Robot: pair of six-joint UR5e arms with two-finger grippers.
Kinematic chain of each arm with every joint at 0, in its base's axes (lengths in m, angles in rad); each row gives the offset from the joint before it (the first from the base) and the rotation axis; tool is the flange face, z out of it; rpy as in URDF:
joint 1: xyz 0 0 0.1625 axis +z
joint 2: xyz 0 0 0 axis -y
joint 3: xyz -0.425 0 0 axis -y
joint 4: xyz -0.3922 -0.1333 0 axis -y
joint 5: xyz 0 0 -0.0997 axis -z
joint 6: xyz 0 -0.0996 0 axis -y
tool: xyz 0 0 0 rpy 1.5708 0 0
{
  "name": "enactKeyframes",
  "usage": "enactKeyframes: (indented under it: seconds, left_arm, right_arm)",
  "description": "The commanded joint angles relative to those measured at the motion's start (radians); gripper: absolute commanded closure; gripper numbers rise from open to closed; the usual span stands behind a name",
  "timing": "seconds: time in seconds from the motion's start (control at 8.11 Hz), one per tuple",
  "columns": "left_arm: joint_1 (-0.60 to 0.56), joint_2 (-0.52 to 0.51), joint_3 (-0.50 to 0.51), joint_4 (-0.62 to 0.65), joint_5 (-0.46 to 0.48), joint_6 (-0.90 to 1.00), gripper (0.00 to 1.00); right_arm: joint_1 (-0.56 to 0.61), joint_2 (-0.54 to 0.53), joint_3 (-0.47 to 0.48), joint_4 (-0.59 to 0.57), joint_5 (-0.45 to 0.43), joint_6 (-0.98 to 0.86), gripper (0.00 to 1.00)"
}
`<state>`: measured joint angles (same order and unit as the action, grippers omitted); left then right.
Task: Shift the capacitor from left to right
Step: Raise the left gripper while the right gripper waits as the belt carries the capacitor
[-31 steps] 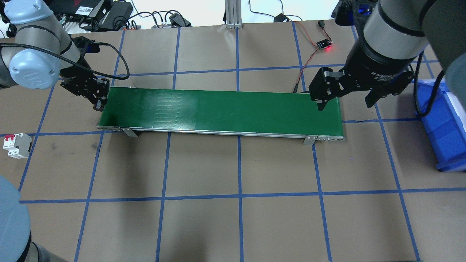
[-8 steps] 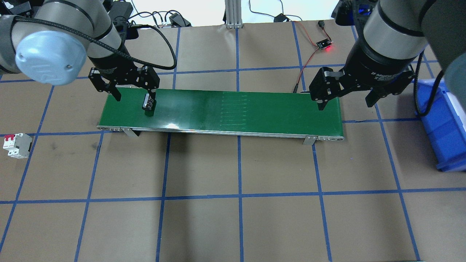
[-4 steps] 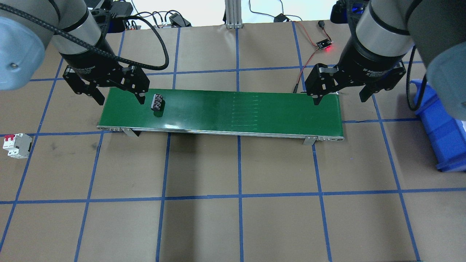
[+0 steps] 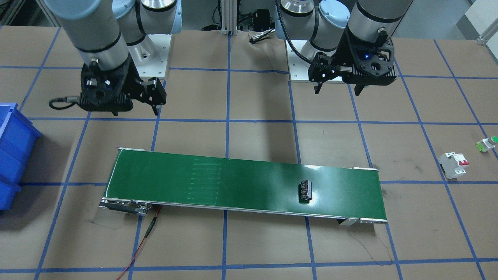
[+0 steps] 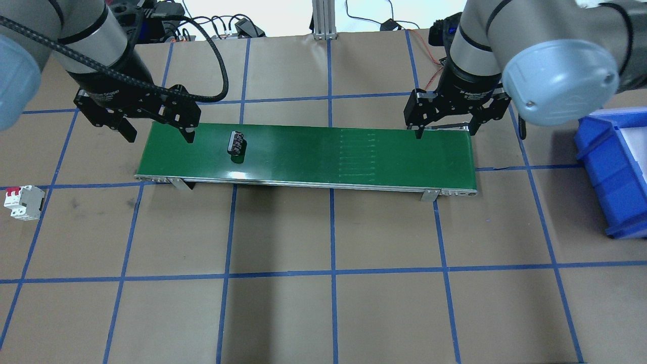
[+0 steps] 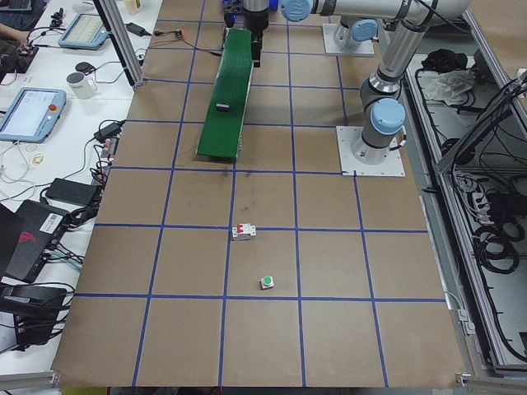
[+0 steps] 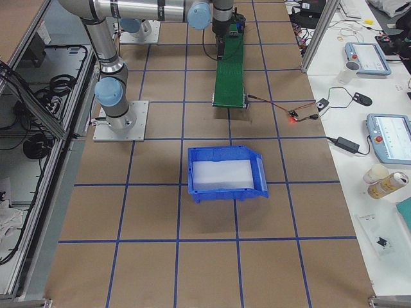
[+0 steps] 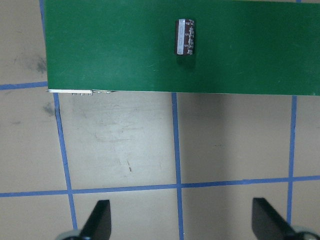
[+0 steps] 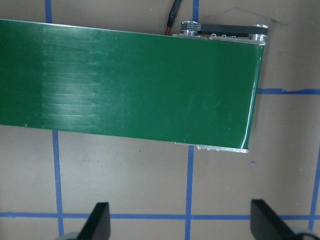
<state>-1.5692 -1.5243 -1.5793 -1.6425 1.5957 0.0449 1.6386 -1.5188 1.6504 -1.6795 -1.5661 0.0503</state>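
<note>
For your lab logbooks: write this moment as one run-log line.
capacitor: lying on green belt, left part | left claw: open, empty | right claw: open, empty, near belt's right end

Left claw [image 5: 159,134] points straight down, jaws spread wide and empty; its fingertips [image 8: 99,222] stand well apart in the wrist view. Right claw [image 5: 447,131] likewise hangs vertical, jaws wide and holding nothing. The left arm [image 5: 91,35] and right arm [image 5: 472,48] each come in on their own side, wrists turned downward.
</note>
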Motion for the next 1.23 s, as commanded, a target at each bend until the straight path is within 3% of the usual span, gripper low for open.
enactKeyframes:
  seconds: [0.0,0.12,0.37,0.49,0.62,0.86,1.11]
  left_arm:
    - [-0.002,0.021,-0.001,0.006,-0.009,0.047,0.0]
    - [-0.002,0.023,-0.001,0.006,-0.013,0.046,0.0]
    - [-0.002,0.023,-0.001,0.004,-0.014,0.041,0.0]
    - [-0.002,0.023,0.001,0.006,-0.011,0.043,0.0]
    - [-0.002,0.027,-0.001,0.006,-0.011,0.044,0.0]
    - [-0.002,0.027,-0.004,0.004,-0.013,0.043,0.0]
    - [-0.002,0.02,-0.007,0.006,-0.011,0.04,0.0]
  right_arm:
    - [-0.008,0.133,0.002,-0.12,0.014,0.006,0.0]
    - [-0.044,0.17,0.002,-0.12,0.021,0.022,0.0]
    - [-0.124,0.181,0.056,-0.15,0.218,0.011,0.0]
    - [-0.14,0.175,0.145,-0.305,0.23,-0.021,0.0]
    - [-0.143,0.175,0.19,-0.384,0.239,-0.064,0.0]
    - [-0.143,0.181,0.195,-0.394,0.283,-0.07,0.0]
    - [-0.184,0.193,0.195,-0.398,0.325,-0.192,0.0]
